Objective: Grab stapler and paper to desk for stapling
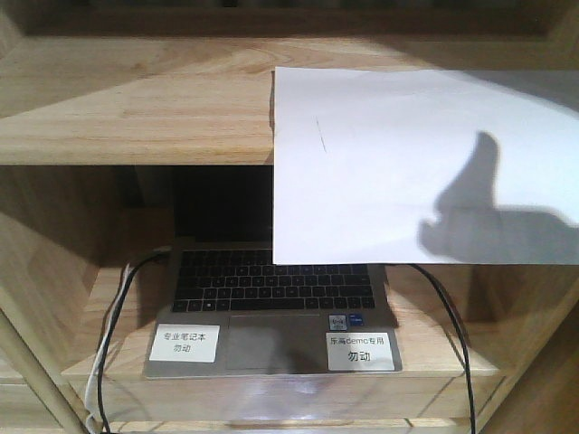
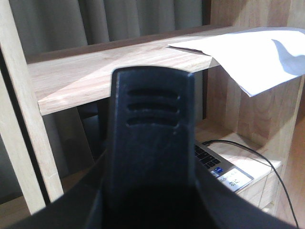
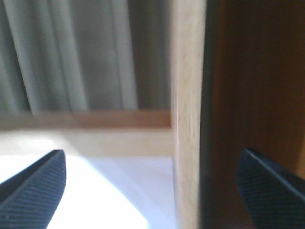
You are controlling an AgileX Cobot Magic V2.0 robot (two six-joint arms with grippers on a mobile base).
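On front view, plain white rectangular paper sheet [image 1: 407, 163] is seen overhanging light wooden shelf [image 1: 136, 99]. Left wrist: black left fingers [image 2: 150, 143], closed. Right wrist: right fingers [image 3: 33, 191] are spread wide, empty; wooden upright [image 3: 188, 119] ahead between them could be struck.

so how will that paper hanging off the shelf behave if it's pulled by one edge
Probably floppy: the paper is a single thin sheet, and its overhang past the shelf seems to dip slightly in the left wrist view. It looks light and lies loose with nothing on it, so it should slide off the smooth wood easily.
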